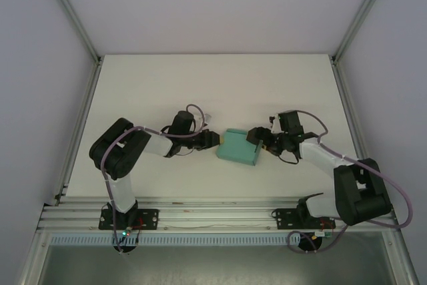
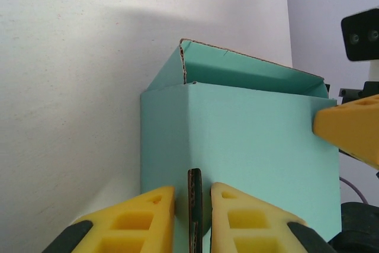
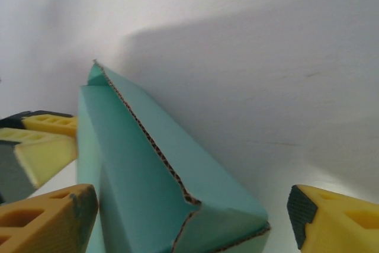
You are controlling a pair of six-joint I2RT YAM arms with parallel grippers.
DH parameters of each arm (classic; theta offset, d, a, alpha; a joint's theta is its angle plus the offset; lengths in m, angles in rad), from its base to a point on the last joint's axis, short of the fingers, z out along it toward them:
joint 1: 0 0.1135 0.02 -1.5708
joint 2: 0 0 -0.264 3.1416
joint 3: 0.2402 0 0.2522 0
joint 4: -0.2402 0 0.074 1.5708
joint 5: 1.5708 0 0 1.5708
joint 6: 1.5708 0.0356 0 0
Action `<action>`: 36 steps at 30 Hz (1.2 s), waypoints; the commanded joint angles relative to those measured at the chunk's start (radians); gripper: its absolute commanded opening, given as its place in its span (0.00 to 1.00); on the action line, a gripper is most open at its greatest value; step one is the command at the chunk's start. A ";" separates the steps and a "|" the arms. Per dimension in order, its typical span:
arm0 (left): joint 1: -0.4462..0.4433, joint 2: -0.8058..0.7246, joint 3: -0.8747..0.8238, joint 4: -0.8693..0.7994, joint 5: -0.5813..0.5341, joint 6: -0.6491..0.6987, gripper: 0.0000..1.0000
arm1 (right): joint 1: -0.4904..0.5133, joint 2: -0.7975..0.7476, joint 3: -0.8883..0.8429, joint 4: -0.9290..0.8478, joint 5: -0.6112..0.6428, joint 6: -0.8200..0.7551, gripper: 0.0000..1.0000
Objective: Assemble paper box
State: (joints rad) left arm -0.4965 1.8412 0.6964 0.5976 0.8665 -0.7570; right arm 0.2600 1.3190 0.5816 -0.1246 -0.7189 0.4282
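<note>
Near the middle of the white tabletop (image 1: 200,85), the teal paper box (image 1: 238,147) is lying between the two arms, partly folded up with one side open. From the left, the left end effector (image 1: 211,139) is pinching narrowly on a card flap (image 2: 195,205) at the box's end. The right end effector (image 1: 261,139) is standing wide, its yellow fingers (image 3: 50,217) straddling the box's opposite end, one on each side.

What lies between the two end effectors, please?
The paper box lies between the left end effector and the right end effector, as the top view shows.
</note>
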 commanded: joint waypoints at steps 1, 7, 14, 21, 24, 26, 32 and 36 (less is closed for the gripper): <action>0.008 0.025 -0.022 -0.079 -0.060 0.001 0.21 | -0.004 0.000 -0.033 0.182 -0.152 0.125 0.80; 0.009 0.006 -0.020 -0.075 -0.066 0.002 0.27 | 0.007 -0.089 0.000 0.109 -0.139 0.081 0.56; 0.013 -0.146 0.033 -0.201 -0.145 0.079 0.86 | 0.040 -0.174 0.061 -0.073 0.077 -0.350 0.49; 0.057 -0.400 0.092 -0.509 -0.367 0.171 1.00 | 0.127 -0.238 -0.138 0.409 0.190 -0.863 0.52; 0.080 -0.434 0.125 -0.568 -0.431 0.176 1.00 | 0.147 -0.173 -0.142 0.529 0.148 -0.939 0.55; 0.090 -0.428 0.132 -0.538 -0.415 0.173 1.00 | 0.155 -0.123 -0.099 0.475 0.130 -0.987 0.58; 0.091 -0.324 0.208 -0.475 -0.294 0.199 1.00 | 0.186 -0.037 -0.083 0.480 0.193 -1.053 0.59; 0.090 -0.240 0.278 -0.442 -0.168 0.227 1.00 | 0.186 -0.064 -0.080 0.430 0.193 -1.046 0.67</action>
State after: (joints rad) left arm -0.4057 1.5745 0.9188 0.1276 0.5934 -0.5732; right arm 0.4423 1.2808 0.4763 0.3035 -0.5518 -0.5800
